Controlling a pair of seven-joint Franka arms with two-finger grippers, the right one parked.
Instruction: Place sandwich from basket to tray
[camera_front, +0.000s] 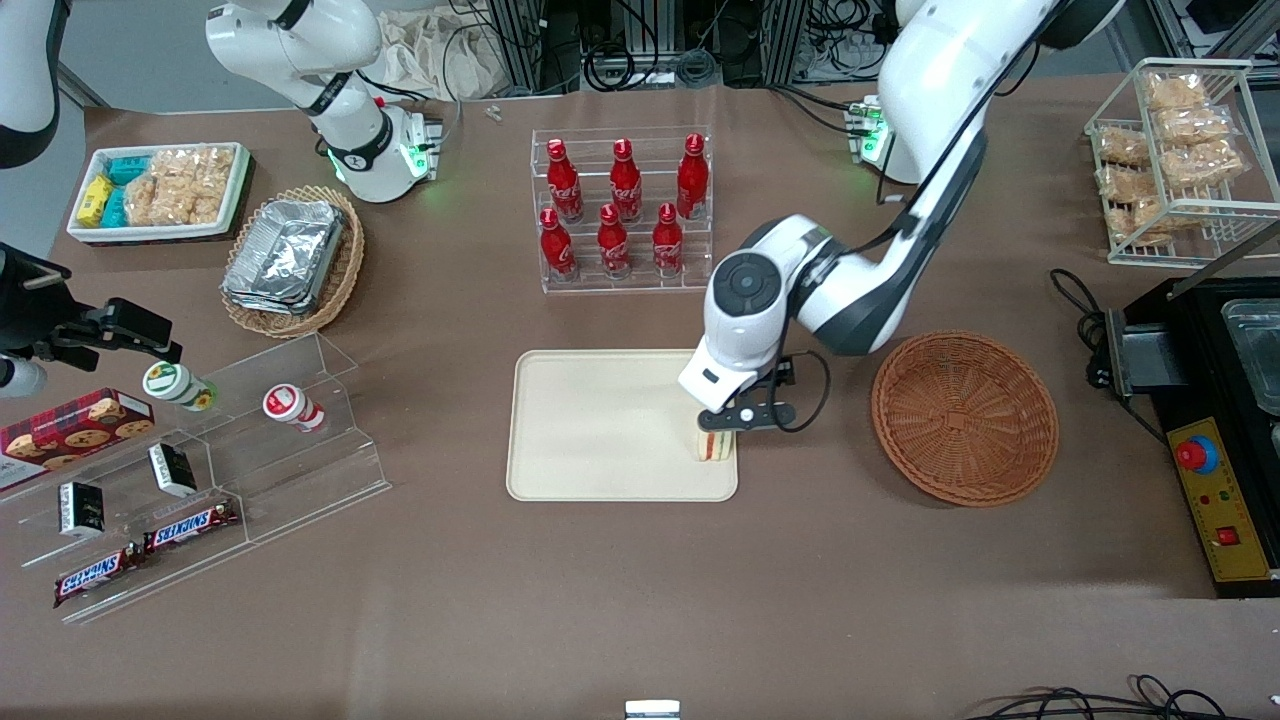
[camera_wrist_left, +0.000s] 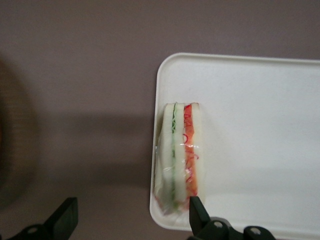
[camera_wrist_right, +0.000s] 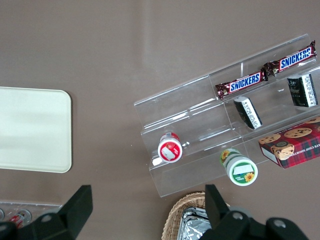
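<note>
The sandwich (camera_front: 715, 446) rests on the cream tray (camera_front: 600, 430), at the tray edge nearest the basket, toward the corner far from the front camera. It stands on edge in clear wrap, with green and red-orange layers showing on the sandwich (camera_wrist_left: 179, 150). My left gripper (camera_front: 737, 418) hovers just above it. In the wrist view the gripper (camera_wrist_left: 132, 218) is open: one finger (camera_wrist_left: 197, 212) is by the sandwich's red side, and the other finger (camera_wrist_left: 64, 220) stands well clear over the table. The reddish-brown basket (camera_front: 965, 418) beside the tray holds nothing. The sandwich sits close to the tray rim (camera_wrist_left: 156, 150).
A clear rack of red bottles (camera_front: 620, 210) stands farther from the front camera than the tray. Toward the parked arm's end are an acrylic stand with snacks (camera_front: 200, 470) and a tan basket of foil containers (camera_front: 290, 260). A black machine (camera_front: 1220, 430) sits at the working arm's end.
</note>
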